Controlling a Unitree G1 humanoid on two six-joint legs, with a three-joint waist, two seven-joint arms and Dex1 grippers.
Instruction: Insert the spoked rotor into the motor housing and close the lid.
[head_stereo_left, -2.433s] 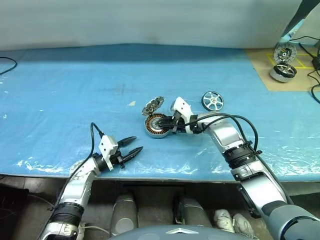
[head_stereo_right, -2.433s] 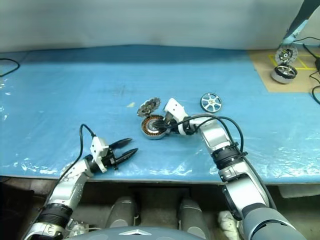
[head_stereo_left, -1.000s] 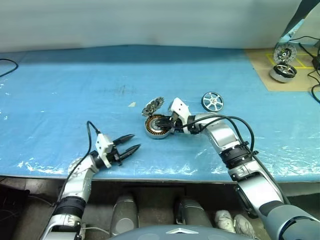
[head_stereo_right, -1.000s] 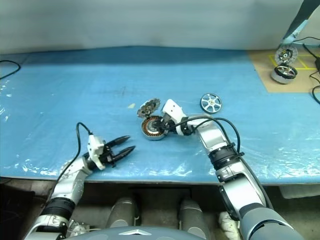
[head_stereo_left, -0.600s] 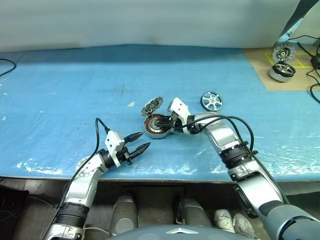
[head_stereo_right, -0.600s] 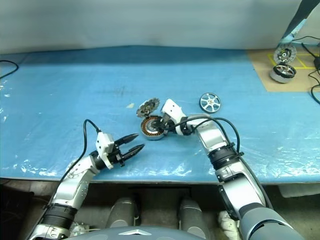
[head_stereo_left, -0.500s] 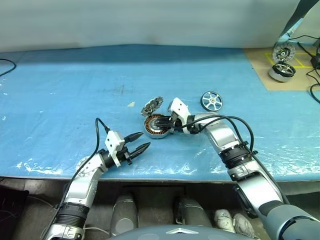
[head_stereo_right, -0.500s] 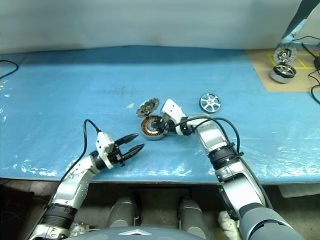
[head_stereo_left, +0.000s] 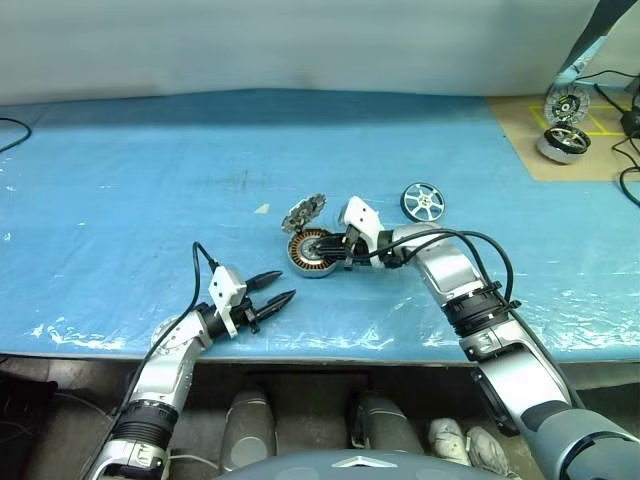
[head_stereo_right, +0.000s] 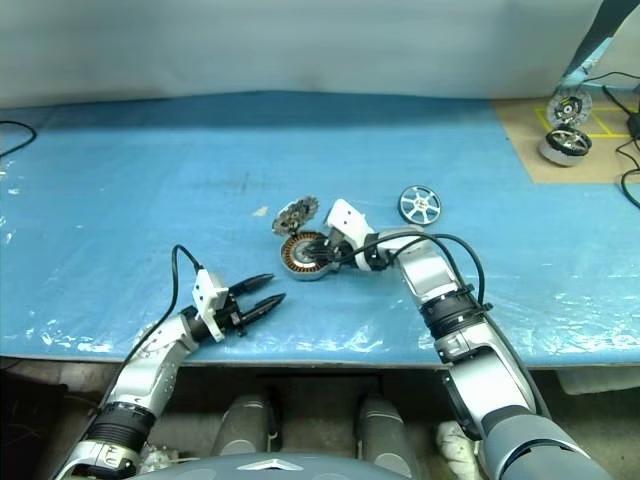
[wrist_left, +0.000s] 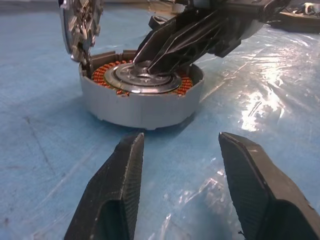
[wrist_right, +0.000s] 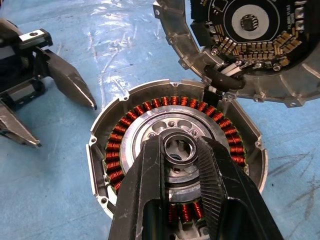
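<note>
A round silver motor housing (head_stereo_left: 313, 253) with copper-orange windings sits open on blue sheeting. Its toothed silver lid (head_stereo_left: 305, 212) stands tilted up at the far rim. The black-rimmed spoked rotor (head_stereo_left: 424, 201) lies flat nearby.

Left gripper (head_stereo_left: 279, 287): black two-finger, parted, empty (held level). Right gripper (wrist_right: 179, 150): black fingers nipping a small metal ring (wrist_right: 179, 146).

Blue sheet (head_stereo_left: 150, 190) covers table; pale wall (head_stereo_left: 300, 45) behind; brown board (head_stereo_left: 520, 140) at far right.
</note>
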